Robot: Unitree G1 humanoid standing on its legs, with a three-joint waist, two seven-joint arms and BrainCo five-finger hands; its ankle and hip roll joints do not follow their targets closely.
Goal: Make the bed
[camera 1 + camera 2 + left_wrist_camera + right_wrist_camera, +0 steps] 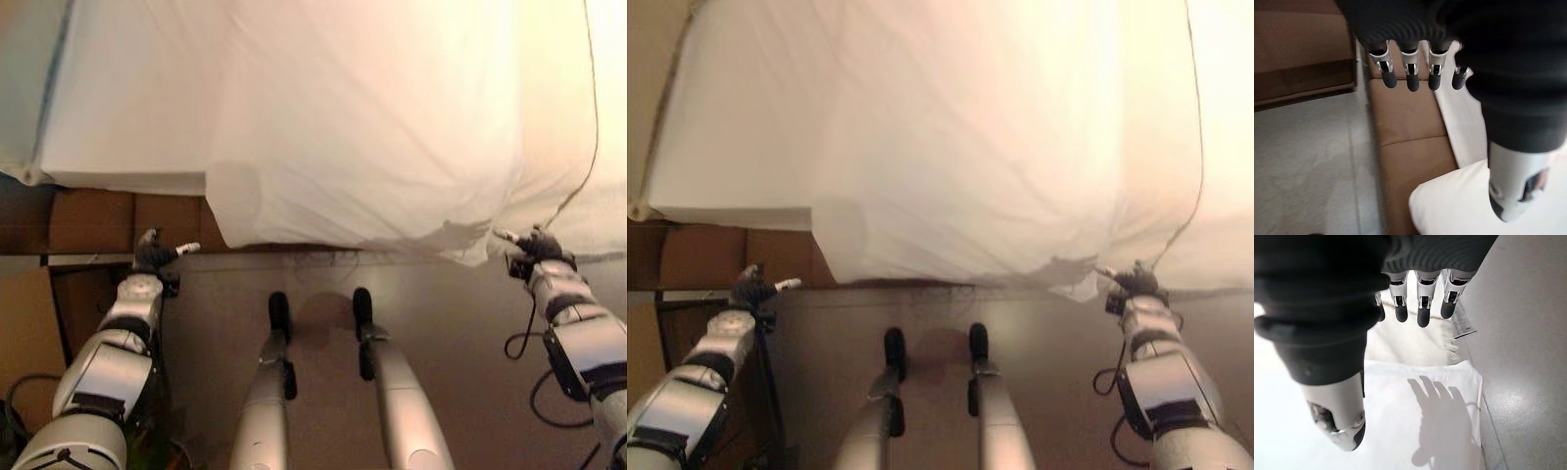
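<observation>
A white duvet [372, 127] lies spread over the bed, its near edge hanging over the side towards the floor. Its left part stops short, leaving the white sheet [118, 117] bare there. My left hand [155, 253] hovers open beside the brown bed frame [93, 220], just left of the duvet's hanging edge, holding nothing. In the left wrist view its fingers [1409, 73] are straight above the frame [1405, 127]. My right hand [537, 245] is open close to the duvet's lower right corner [470, 245]; its fingers [1422, 303] hang over the cream cloth just right of that corner [1420, 396] without gripping it.
Grey floor [441, 323] runs along the bed's near side. A dark seam line [592, 147] runs down the white cloth at the right. A small label [1464, 325] hangs at the cloth edge by my right hand. Brown panels [1298, 49] stand left of the bed.
</observation>
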